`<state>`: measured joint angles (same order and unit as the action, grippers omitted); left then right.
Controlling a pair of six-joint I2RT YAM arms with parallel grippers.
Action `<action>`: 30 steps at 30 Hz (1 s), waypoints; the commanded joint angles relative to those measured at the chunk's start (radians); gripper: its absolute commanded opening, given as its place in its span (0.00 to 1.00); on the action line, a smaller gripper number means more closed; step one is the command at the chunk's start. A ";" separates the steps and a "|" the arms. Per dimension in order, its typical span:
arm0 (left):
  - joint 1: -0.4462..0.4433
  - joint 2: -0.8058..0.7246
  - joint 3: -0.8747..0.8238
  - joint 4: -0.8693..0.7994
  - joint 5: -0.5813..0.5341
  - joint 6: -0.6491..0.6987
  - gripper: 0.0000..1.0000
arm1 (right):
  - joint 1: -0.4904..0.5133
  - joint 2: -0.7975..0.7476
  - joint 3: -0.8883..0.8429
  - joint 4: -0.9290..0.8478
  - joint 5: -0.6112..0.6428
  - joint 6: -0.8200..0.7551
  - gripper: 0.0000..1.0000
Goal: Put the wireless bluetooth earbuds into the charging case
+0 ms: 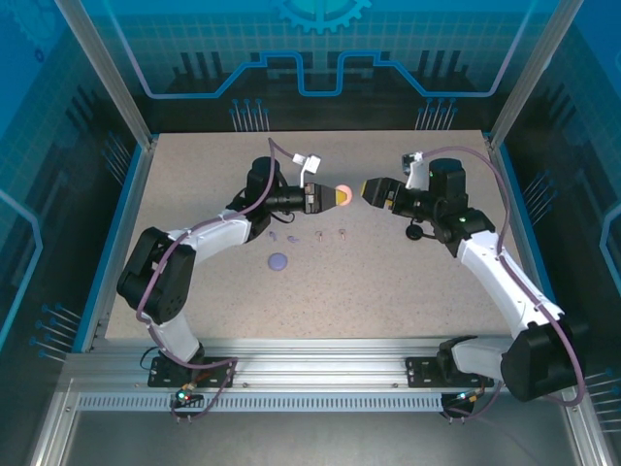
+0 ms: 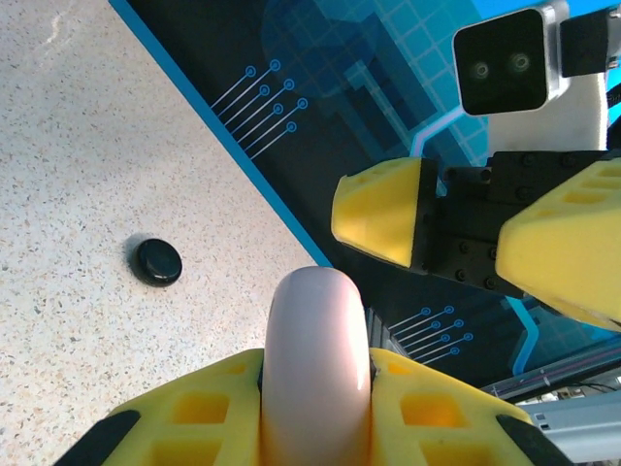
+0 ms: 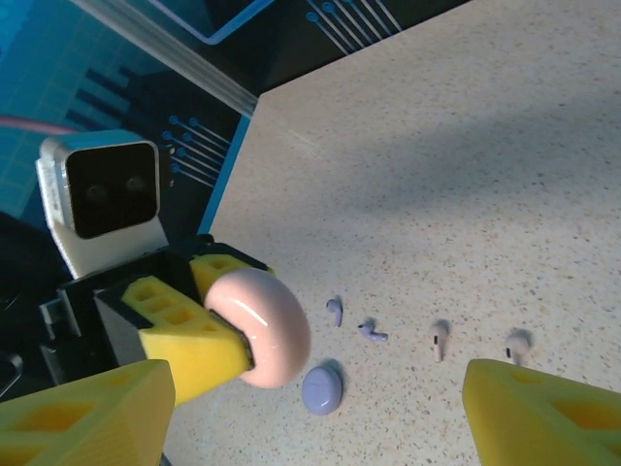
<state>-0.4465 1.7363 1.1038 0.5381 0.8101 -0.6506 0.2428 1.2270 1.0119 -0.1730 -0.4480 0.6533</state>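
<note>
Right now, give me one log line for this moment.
left gripper: shut on pink case, raised | right gripper: open, facing it | earbuds: four loose on table | lilac case: on table

No letters, numbers or brand names can be read anywhere.

The one sign is a pale blue half cogwheel emblem (image 1: 322, 12) printed on the translucent blue back wall panel (image 1: 194, 58). It sits at twelve o'clock in the top view and is cut off by the upper edge. Under it, on the same panel, runs a bright blue angular outline (image 1: 320, 76).

Clusters of thin ring-tipped lines (image 1: 250, 115) stand at eleven and one o'clock. The same kind of marks show at eleven o'clock in the left wrist view (image 2: 254, 102) and at ten o'clock in the right wrist view (image 3: 189, 146).
</note>
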 commanded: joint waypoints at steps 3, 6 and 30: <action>0.011 -0.012 0.050 -0.017 0.036 0.028 0.00 | 0.025 0.042 0.006 0.053 -0.050 -0.038 0.77; 0.009 -0.012 0.053 -0.014 0.035 0.026 0.00 | 0.035 0.062 0.008 0.066 -0.049 -0.036 0.76; 0.010 -0.068 0.029 -0.017 0.059 0.031 0.00 | -0.063 0.123 -0.072 0.128 -0.066 0.035 0.64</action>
<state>-0.4347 1.6958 1.1252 0.5053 0.8402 -0.6468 0.1814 1.3972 0.9455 -0.0658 -0.4622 0.6800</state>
